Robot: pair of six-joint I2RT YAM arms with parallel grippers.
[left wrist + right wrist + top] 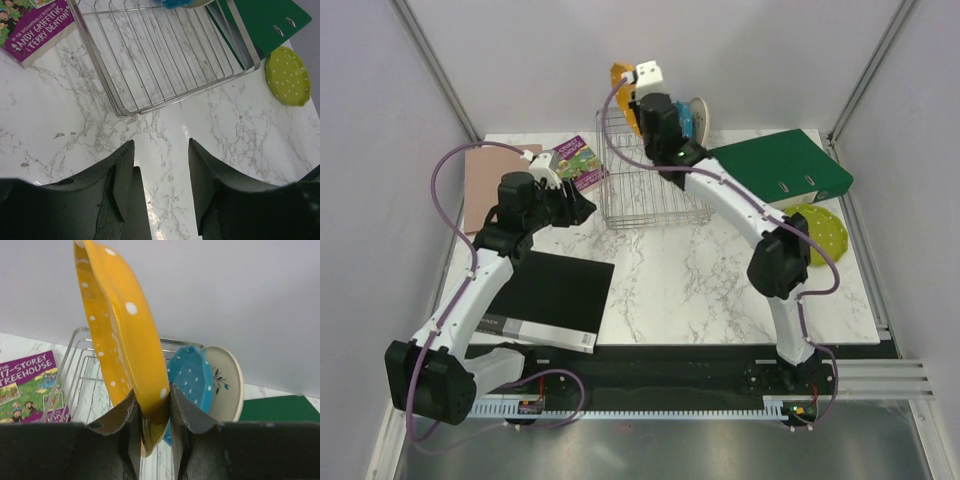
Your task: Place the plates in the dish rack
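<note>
Marble table [720, 290]: carries the rack and one loose plate.
Wire dish rack [655, 200]: sits at the far middle of the table.
Cream plate [227, 385]: stands on edge at the far right of the rack.
Orange plate [125, 340]: upright in the air above the far left of the rack.
Blue plate [192, 380]: on edge, just left of the cream plate.
Green plate [287, 77]: flat on the table, right of the rack, outside it.
Right gripper [152, 392]: fingers clamped on the orange plate's lower rim.
Left gripper [161, 142]: fingers apart, nothing between them, over bare table near the rack's front corner.
</note>
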